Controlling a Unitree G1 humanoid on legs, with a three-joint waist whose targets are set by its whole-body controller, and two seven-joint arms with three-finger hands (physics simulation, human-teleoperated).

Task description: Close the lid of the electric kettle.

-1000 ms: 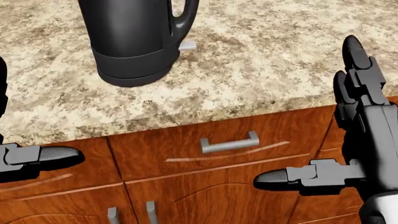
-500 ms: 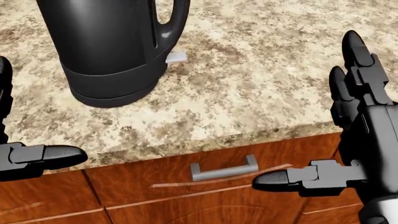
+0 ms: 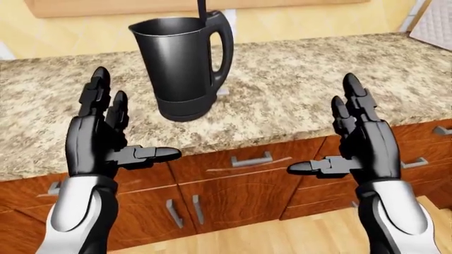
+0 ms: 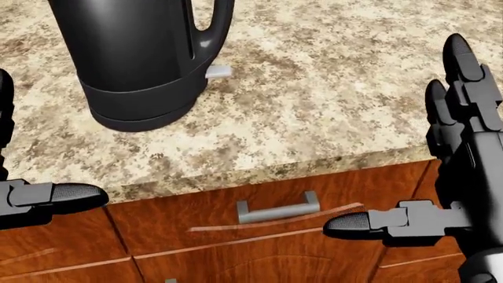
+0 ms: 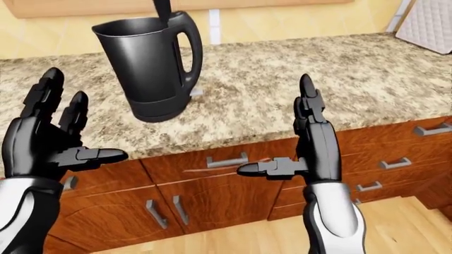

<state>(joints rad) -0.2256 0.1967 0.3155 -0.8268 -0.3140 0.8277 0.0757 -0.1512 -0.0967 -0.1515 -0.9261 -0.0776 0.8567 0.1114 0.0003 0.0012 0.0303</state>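
two black hands are raised before the counter (image 3: 297,90), both spread wide and gripping nothing — fingers pointing up, thumbs turned inward toward each other. the left hand (image 3: 102,140) hangs just below and to the left of the kettle (image 3: 180,66) in the left-eye view; the right hand (image 3: 360,143) is well apart from it, over the counter's edge. the kettle stands upright on the speckled stone, handle to the right, its lid (image 3: 201,8) tipped straight up — open. a small grey tab (image 4: 217,72) shows at its base. wooden drawers with a metal handle (image 4: 278,207) sit beneath.
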